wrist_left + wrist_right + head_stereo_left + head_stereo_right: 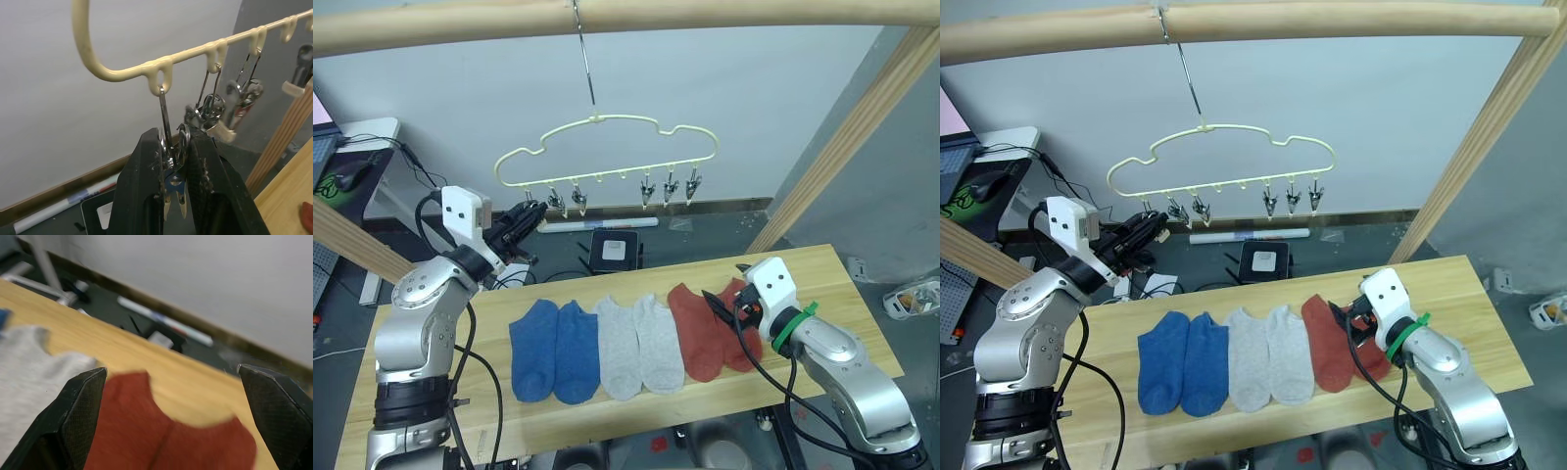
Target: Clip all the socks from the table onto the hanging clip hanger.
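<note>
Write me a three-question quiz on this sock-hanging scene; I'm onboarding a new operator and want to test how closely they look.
1. True or false: a sock already hangs from the clip hanger.
2. What is the left gripper shut on?
A. a blue sock
B. the hanger's end clip
C. the wooden pole
3. Fill in: the right gripper, jaws open, hovers over the ___ socks.

Key
1. False: all six socks lie in a row on the table, in pairs, blue, grey and rust red.
2. B: its fingers squeeze the end clip.
3. Rust red.
</note>
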{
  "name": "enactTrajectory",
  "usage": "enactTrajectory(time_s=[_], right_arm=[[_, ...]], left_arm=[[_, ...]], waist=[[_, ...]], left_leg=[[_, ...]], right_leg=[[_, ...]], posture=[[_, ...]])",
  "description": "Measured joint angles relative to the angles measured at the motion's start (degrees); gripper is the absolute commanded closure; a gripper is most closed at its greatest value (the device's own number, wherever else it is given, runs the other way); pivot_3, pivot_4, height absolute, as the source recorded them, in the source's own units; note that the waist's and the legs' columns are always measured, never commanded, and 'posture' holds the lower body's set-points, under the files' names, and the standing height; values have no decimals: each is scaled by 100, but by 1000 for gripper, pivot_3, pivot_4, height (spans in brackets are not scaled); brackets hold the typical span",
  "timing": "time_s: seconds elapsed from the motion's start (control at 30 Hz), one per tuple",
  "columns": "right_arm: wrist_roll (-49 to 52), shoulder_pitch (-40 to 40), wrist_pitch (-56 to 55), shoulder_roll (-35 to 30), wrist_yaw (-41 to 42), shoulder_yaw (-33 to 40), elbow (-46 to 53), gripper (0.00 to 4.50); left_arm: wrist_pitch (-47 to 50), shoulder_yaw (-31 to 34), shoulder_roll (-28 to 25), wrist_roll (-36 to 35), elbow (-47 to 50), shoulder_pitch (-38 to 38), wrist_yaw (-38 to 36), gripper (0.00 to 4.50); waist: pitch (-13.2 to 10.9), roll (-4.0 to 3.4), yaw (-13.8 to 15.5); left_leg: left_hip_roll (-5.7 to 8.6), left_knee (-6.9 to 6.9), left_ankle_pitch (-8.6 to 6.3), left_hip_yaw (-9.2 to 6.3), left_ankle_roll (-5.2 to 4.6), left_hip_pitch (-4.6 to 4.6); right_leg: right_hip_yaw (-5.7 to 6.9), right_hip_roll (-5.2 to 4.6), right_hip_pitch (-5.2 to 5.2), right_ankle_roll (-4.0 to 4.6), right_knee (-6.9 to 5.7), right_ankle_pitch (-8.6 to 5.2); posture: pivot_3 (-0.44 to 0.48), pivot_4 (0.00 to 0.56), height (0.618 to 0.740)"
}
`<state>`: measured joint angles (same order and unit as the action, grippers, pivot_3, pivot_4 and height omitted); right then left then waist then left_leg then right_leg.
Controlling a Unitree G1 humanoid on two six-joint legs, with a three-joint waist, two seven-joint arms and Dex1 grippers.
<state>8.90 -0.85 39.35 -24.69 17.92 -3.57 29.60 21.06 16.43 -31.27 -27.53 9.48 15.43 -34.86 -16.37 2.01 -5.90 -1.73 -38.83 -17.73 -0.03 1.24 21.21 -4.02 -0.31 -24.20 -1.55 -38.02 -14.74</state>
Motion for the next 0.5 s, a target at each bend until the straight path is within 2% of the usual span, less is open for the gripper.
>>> enactTrajectory(time_s=[0.17,0.27,0.5], right_arm=[[-184,-258,-6,343,-451,289,-953,0],[-227,-487,-150,566,-609,447,-1646,0],[-272,-878,-408,987,-912,695,-2637,0]], left_arm=[[6,9,7,-7,361,-160,180,4186],[7,22,6,-29,498,-221,235,4186],[16,30,6,-55,640,-341,300,4186]], waist=[[-137,-9,71],[-148,-21,115],[-170,-46,110]], left_leg=[[0,0,-1,0,2,34],[4,-2,1,3,4,81],[4,1,0,9,3,89]], right_leg=[[3,-4,-35,1,-1,1],[5,-10,-90,1,-12,2],[6,-19,-100,1,-11,2]], posture=[[-95,365,740],[-87,366,740],[-81,365,740]])
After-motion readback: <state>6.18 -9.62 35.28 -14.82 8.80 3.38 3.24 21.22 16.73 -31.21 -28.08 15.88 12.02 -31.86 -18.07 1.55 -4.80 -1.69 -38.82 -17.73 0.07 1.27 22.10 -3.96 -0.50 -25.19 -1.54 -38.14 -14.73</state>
